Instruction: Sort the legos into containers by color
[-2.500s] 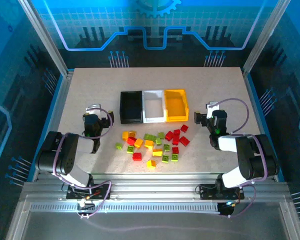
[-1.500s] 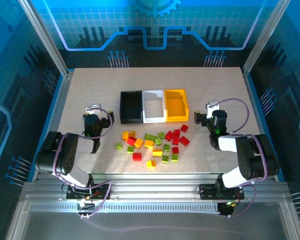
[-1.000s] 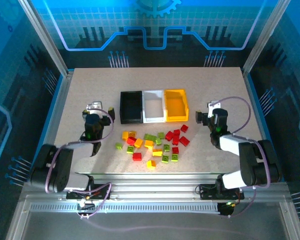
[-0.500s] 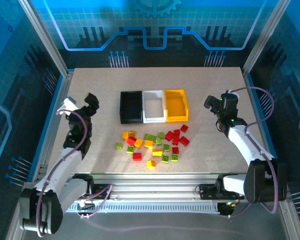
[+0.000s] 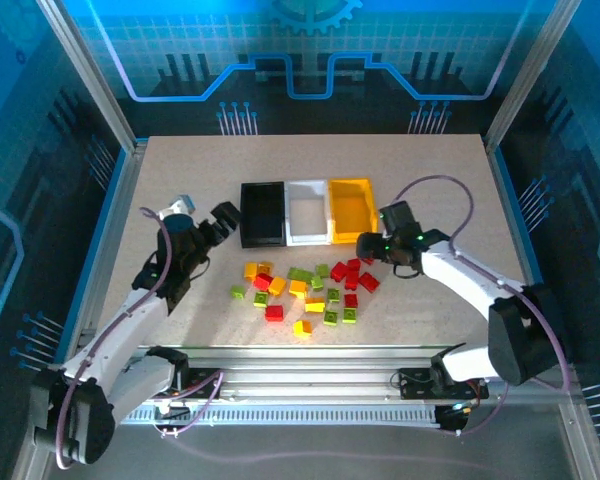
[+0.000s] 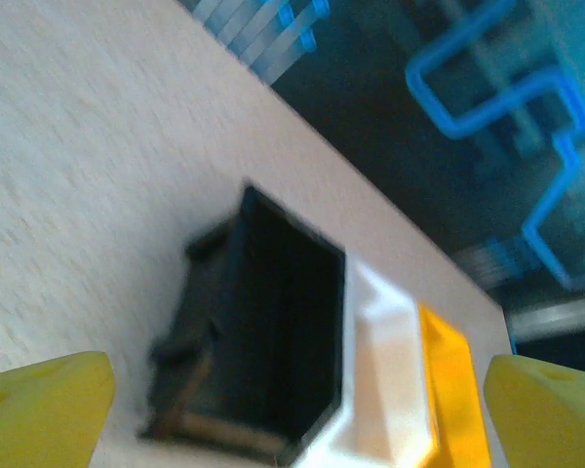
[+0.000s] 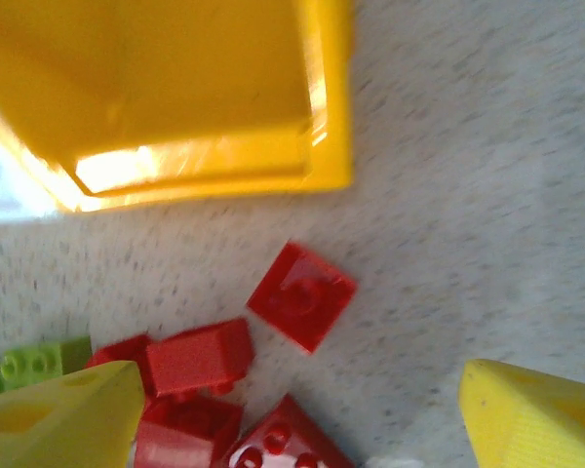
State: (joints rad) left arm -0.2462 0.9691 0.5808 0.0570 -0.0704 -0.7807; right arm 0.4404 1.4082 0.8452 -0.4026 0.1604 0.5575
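Note:
Red, orange-yellow and green legos (image 5: 305,285) lie scattered on the table in front of a row of three containers: a black bin (image 5: 262,213), a white bin (image 5: 308,211) and a yellow bin (image 5: 351,209). My left gripper (image 5: 215,222) hovers open just left of the black bin (image 6: 273,331), nothing between its yellow fingertips (image 6: 39,400). My right gripper (image 5: 372,245) stands open above the red legos (image 7: 302,295) close in front of the yellow bin (image 7: 175,88), its jaws wide apart and empty.
The table's pale surface (image 5: 180,170) stretches bare to the left, right and behind the bins. A green lego (image 7: 29,366) lies at the left edge of the right wrist view, beside the red cluster (image 7: 197,356).
Both arms have unfolded from near their bases. The left gripper swung in toward the black bin; the right gripper moved left to the red legos by the yellow bin.

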